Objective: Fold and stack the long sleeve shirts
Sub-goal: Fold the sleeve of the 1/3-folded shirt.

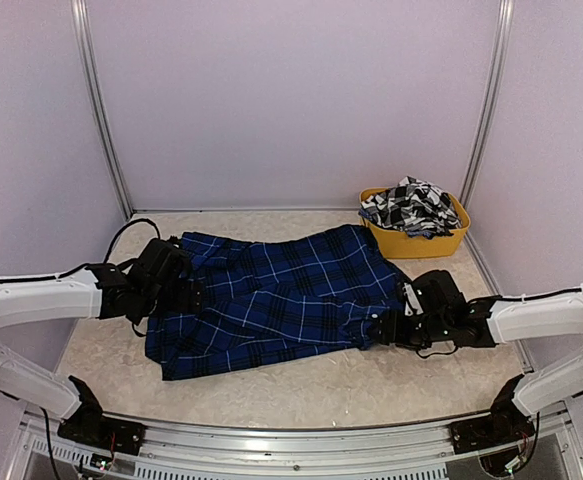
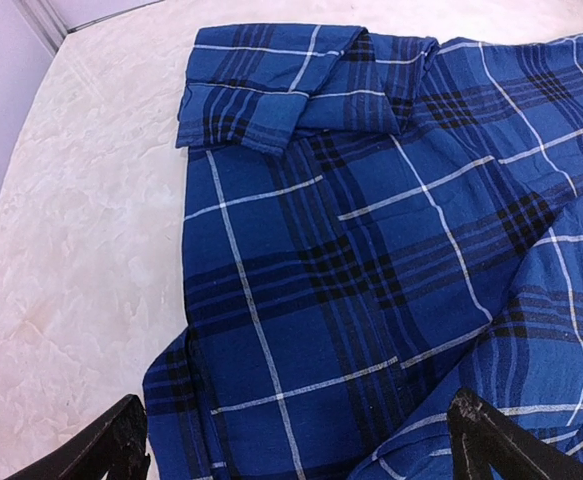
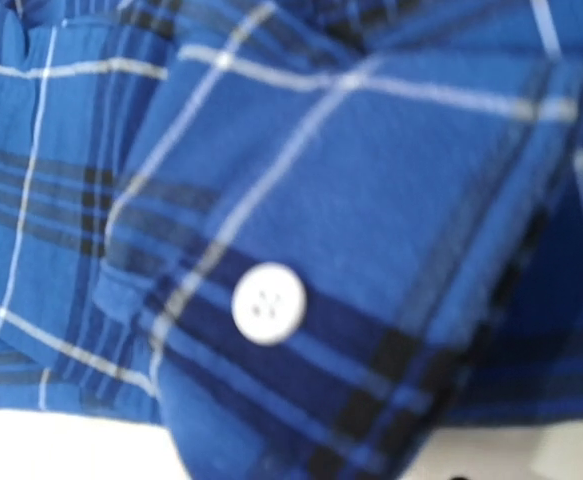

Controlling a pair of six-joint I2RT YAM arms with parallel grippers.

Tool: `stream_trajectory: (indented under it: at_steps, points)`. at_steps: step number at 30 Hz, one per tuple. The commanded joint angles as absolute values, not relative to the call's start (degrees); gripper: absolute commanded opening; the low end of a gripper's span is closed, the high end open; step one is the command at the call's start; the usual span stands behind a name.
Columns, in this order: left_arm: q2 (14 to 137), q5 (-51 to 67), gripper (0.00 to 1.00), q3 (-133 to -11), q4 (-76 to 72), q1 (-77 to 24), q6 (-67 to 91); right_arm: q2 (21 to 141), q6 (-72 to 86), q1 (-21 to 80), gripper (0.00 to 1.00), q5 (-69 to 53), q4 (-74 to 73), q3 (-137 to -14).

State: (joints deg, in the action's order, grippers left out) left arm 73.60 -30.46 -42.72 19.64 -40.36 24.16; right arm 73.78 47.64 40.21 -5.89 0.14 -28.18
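Observation:
A royal blue plaid long sleeve shirt lies spread across the middle of the table, partly folded. My left gripper hovers over its left end. In the left wrist view both dark fingertips stand wide apart above the blue cloth, open and holding nothing. My right gripper is at the shirt's right edge. The right wrist view is filled by a blurred cuff with a white button, and its fingers are hidden. A black-and-white checked shirt lies bunched in the tub.
A yellow plastic tub stands at the back right, close to the right wall. Pale walls and metal posts enclose the table on three sides. Bare tabletop shows in front of the blue shirt.

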Motion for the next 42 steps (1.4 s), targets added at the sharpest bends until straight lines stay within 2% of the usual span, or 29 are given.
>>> stream_trajectory:
  at_steps: [1,11,23,26,31,33,42]
  points:
    - [74.74,-31.75,0.99,-44.49,18.51,-41.27,23.64,71.64,52.84,39.69,0.64,-8.7,8.03,-24.55]
    - [76.35,-32.34,0.99,-44.86,18.41,-42.6,23.91,73.56,53.06,39.12,0.65,-9.35,11.81,-25.05]
    - [78.07,-33.0,0.99,-45.85,18.19,-43.48,23.47,80.96,49.45,36.13,0.53,-8.41,12.1,-29.08]
    - [78.61,-33.34,0.99,-46.24,18.43,-43.83,23.3,81.34,49.09,35.21,0.41,-8.71,13.22,-29.08]
    - [79.56,-33.81,0.99,-46.68,18.63,-44.11,23.05,80.25,46.09,34.19,0.1,-8.35,11.1,-31.01]
    - [79.78,-34.03,0.99,-46.83,18.54,-44.2,23.07,79.63,43.83,33.74,0.0,-7.48,8.53,-32.84]
    - [79.74,-33.75,0.99,-46.58,18.16,-44.38,22.7,81.16,31.1,28.32,0.0,-7.04,-3.89,-41.72]
